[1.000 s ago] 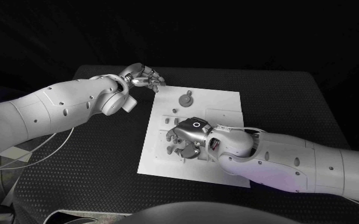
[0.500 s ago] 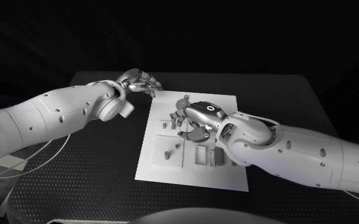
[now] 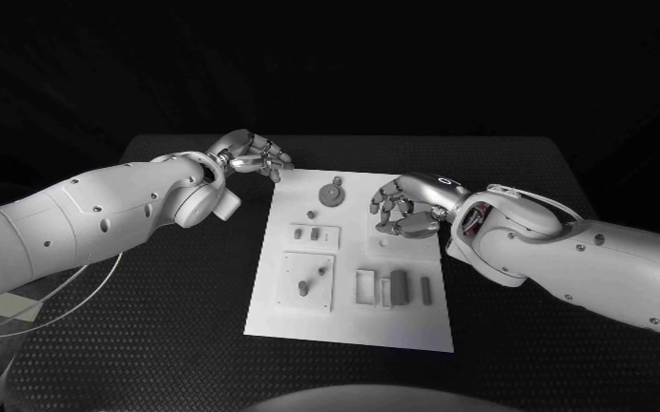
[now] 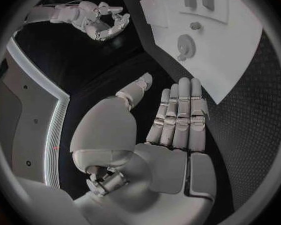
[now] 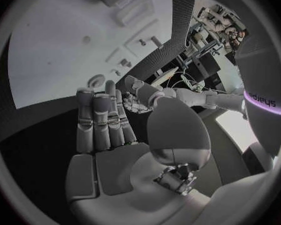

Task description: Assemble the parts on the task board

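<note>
The white task board (image 3: 413, 321) lies in the middle of the black table. On it sit grey parts: a round disc (image 3: 333, 192) at the far end, two small blocks (image 3: 314, 234), two pegs (image 3: 314, 278) in a square plate, and bars (image 3: 399, 286) beside empty slots. My left hand (image 3: 255, 156) hovers off the board's far left corner; its fingers (image 4: 178, 110) stretch out with an empty palm. My right hand (image 3: 406, 207) hangs over the board's far right part, fingers loosely curved, and its palm (image 5: 115, 160) holds nothing. The board (image 4: 240, 60) and disc (image 4: 186, 45) lie beyond the left fingertips.
Black textured table (image 3: 165, 317) surrounds the board on all sides. A thin cable (image 3: 76, 288) loops at the table's left edge under my left arm. My right forearm (image 3: 578, 259) crosses the table to the board's right.
My right hand has moved from the board's near middle to its far right part, uncovering the pegs and slots. The left hand has stayed near the far left corner.
</note>
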`<move>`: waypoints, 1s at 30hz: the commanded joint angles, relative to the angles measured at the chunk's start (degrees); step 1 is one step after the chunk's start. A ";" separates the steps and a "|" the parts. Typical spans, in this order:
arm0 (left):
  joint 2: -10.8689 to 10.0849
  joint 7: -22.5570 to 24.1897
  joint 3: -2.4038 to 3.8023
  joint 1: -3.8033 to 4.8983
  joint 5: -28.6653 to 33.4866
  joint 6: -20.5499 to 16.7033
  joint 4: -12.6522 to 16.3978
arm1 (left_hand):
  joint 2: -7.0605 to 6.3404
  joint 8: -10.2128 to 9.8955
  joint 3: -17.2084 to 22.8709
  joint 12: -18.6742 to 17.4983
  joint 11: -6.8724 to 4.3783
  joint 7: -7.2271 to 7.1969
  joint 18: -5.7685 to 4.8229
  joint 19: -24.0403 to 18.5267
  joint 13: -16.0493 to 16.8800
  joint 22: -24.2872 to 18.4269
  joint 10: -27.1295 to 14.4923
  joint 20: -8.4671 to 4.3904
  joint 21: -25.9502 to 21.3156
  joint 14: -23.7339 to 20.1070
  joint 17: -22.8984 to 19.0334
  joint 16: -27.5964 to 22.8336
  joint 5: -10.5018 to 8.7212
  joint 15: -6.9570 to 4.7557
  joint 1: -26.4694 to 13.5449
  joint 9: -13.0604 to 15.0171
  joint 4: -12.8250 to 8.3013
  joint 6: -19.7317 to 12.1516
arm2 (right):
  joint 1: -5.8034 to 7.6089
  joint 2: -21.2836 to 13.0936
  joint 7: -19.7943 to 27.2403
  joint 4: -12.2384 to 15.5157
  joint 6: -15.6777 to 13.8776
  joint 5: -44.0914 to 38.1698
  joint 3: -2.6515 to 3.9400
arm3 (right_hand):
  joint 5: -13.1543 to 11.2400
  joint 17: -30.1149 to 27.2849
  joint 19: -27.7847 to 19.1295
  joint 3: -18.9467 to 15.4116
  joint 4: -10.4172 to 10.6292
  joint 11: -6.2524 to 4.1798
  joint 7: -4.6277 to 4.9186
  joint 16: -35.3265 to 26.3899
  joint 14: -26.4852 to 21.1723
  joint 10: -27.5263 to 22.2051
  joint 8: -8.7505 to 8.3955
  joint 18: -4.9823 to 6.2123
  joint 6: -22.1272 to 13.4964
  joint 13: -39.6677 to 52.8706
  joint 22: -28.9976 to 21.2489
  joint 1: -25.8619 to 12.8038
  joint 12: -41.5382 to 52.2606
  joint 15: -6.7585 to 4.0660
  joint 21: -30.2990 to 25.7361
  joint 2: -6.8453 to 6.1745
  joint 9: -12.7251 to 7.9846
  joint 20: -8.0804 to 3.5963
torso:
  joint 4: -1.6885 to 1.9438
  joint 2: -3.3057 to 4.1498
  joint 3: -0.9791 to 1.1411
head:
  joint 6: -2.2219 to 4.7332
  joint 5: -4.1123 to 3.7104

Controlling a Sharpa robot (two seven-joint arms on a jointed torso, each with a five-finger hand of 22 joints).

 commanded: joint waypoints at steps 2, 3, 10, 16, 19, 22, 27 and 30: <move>0.02 0.55 0.02 0.04 0.25 -0.06 0.15 | 0.06 0.23 -0.29 0.25 0.03 -0.12 0.00 0.00 0.11 -0.08 0.03 0.08 0.04 0.42 0.13 -0.30 0.27 0.00 -0.21 -0.07 0.23 -0.31 | -0.04 -1.53 -2.31 1.54 7.83 0.26 -0.41 | -0.12 -0.13 -0.60 -1.45 0.20 0.59 0.92 -0.60 -0.30 -1.44 -1.29 4.59 -2.49 0.09 0.81 -1.96 -0.58 0.18 -0.18 -1.24 -0.41 -0.13 | -0.03 0.01 0.18 | -0.07 -0.16; 0.01 0.53 0.02 0.04 0.25 -0.08 0.17 | 0.06 0.24 -0.31 0.25 0.08 -0.12 0.00 0.01 0.12 -0.09 -0.14 0.07 0.04 0.43 0.19 -0.36 0.27 0.01 -0.22 -0.08 0.24 -0.31 | -0.04 -2.23 -3.71 1.78 7.80 0.26 -0.64 | -0.13 -0.12 -0.76 -2.23 0.39 0.76 1.28 -0.62 -0.44 -1.63 -1.82 4.59 -3.44 0.24 0.80 -2.70 -0.63 0.36 -0.29 -1.42 -0.63 -0.09 | -0.06 0.00 0.21 | -0.12 -0.16; 0.33 0.48 -0.01 0.03 0.32 0.06 -0.20 | 0.06 0.25 -0.33 0.30 0.11 -0.12 -0.01 0.01 0.15 -0.10 -0.27 0.07 0.04 0.46 0.26 -0.42 0.27 0.01 -0.25 -0.09 0.28 -0.30 | -0.04 -5.70 -9.31 2.71 9.09 10.88 -1.02 | -0.05 0.01 -0.42 -4.18 8.71 -1.19 -0.12 -0.39 -0.06 4.67 -1.45 4.59 -2.48 5.00 0.62 -10.75 5.17 -1.45 -0.57 -1.25 -0.65 -0.23 | -0.07 -0.07 0.07 | -0.64 -0.58; 1.54 0.80 -0.02 -0.15 0.33 0.15 -1.55 | 0.09 0.27 -0.37 0.39 0.14 -0.12 -0.02 0.02 0.20 -0.11 -0.36 0.08 0.04 0.48 0.34 -0.50 0.27 0.01 -0.35 -0.10 0.37 -0.30 | -0.03 -5.92 -10.09 0.67 12.24 19.59 -1.03 | -0.04 2.22 0.96 -5.44 11.69 -3.69 -2.54 1.63 1.68 -2.89 1.41 4.59 0.75 28.35 1.35 -11.92 30.06 -3.91 1.91 -0.06 4.10 -2.31 | 0.02 -0.45 0.03 | -0.55 -1.37; 1.71 0.87 -0.03 -0.33 0.34 0.17 -1.94 | 0.11 0.27 -0.39 0.42 0.14 -0.12 -0.02 0.02 0.22 -0.11 -0.40 0.08 0.04 0.49 0.37 -0.53 0.27 0.01 -0.39 -0.10 0.41 -0.30 | -0.03 -5.52 -12.19 -0.04 16.00 20.47 -1.03 | 0.00 3.65 0.89 -5.84 11.57 -4.01 -2.87 3.20 1.88 -3.30 1.88 4.59 1.05 30.61 1.33 -12.08 33.27 -4.24 2.71 0.17 5.54 -2.42 | -0.01 -0.75 0.07 | -0.83 -1.39; 2.36 0.98 -0.07 -0.56 0.36 0.36 -2.79 | 0.11 0.27 -0.40 0.45 0.15 -0.12 -0.02 0.02 0.24 -0.12 -0.43 0.08 0.04 0.50 0.39 -0.56 0.27 0.01 -0.41 -0.11 0.43 -0.30 | -0.03 -4.89 -18.14 -0.71 20.90 22.15 -1.04 | -0.03 5.63 0.37 -6.15 11.76 -4.60 -3.53 5.21 1.89 -3.47 2.85 4.59 2.17 32.41 1.23 -12.77 36.26 -4.75 3.09 0.63 7.46 -2.34 | -0.12 -1.16 0.10 | -1.31 -1.21; 3.24 1.06 -0.09 -1.29 0.55 0.83 -4.18 | 0.20 0.27 -0.42 0.53 0.17 -0.11 -0.02 0.01 0.29 -0.14 -0.58 0.07 0.03 0.52 0.49 -0.66 0.28 0.01 -0.47 -0.13 0.50 -0.32 | -0.03 -3.42 -21.58 -1.84 23.19 23.26 -1.78 | -0.02 6.01 0.24 -6.15 11.64 -4.64 -3.54 5.57 1.83 -3.57 2.82 4.59 2.05 32.65 1.19 -12.75 36.70 -4.79 3.08 0.92 7.74 -2.30 | -0.21 -1.94 -0.06 | -2.56 -1.36; 3.50 1.12 -0.11 -1.65 0.56 0.95 -4.72 | 0.20 0.27 -0.42 0.53 0.17 -0.11 -0.02 0.00 0.29 -0.14 -0.58 0.07 0.03 0.51 0.49 -0.67 0.28 0.01 -0.47 -0.13 0.50 -0.32 | -0.03 -2.41 -22.04 -2.47 24.72 23.39 -1.90 | -0.02 6.01 0.24 -6.15 11.64 -4.64 -3.54 5.57 1.83 -3.57 2.82 4.59 2.05 32.65 1.19 -12.75 36.70 -4.79 3.08 0.92 7.74 -2.30 | -0.31 -2.44 -0.14 | -3.38 -1.57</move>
